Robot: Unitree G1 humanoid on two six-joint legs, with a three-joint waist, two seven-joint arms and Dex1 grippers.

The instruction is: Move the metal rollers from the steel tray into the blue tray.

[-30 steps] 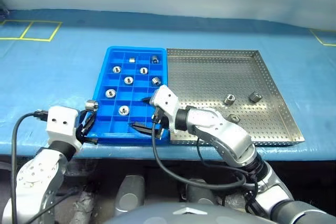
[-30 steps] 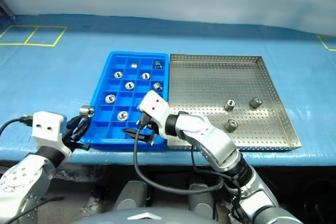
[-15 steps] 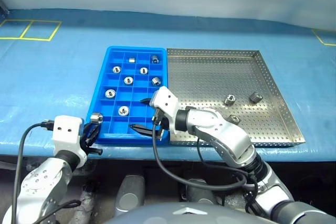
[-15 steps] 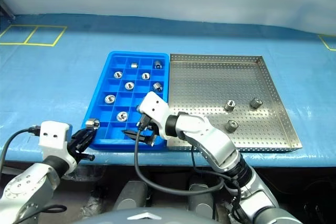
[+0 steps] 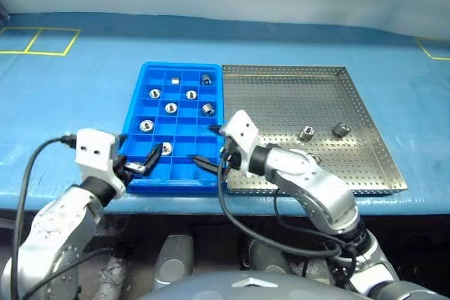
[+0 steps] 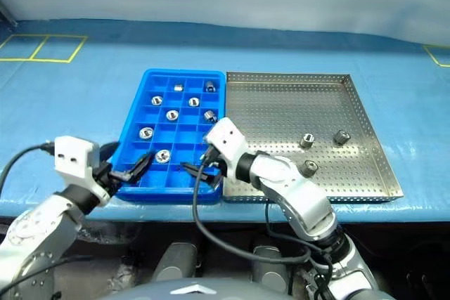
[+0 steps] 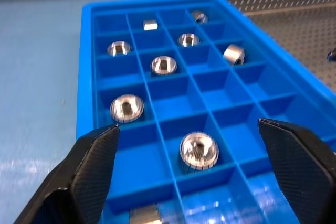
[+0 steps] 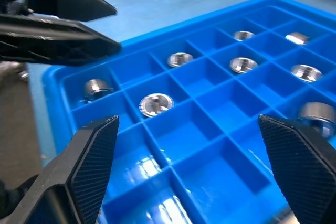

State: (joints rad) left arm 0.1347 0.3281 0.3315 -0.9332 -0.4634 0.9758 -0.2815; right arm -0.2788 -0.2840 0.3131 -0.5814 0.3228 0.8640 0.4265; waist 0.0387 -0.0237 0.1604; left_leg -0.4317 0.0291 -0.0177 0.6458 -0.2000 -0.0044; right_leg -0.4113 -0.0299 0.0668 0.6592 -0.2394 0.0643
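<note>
left hand: lower left of frame, over the near-left corner of the blue tray; fingers spread wide, nothing between them.
right hand: lower centre, over the near-right corner of the blue tray, right by the seam with the steel tray; fingers wide apart, empty.
rollers in blue tray: eight visible in head views, one per cell, mostly in the left and middle columns; a ninth, a roller in a near-edge cell at the left hand, shows partly in the left wrist view.
rollers left in steel tray: three, right-centre of frame. One, one further right, and a third roller nearer the near rim, partly behind the right forearm in the left eye view.
direction from right hand: rollers lie to the right of it, across the perforated floor; the third one is closest, just right of the arm.
direction from left hand: well apart, full blue tray width plus most of the steel tray between.
nearer arm: right, clearly. My call: right arm takes the next pick.
roller axis: the third looks hole-up, so fingers close across the round side; the other two look tipped, axis unclear.
free cells: right column near end and several middle cells are open.
risk (judgement): right forearm sits close over the third roller; the swing right needs care not to knock it.
</note>
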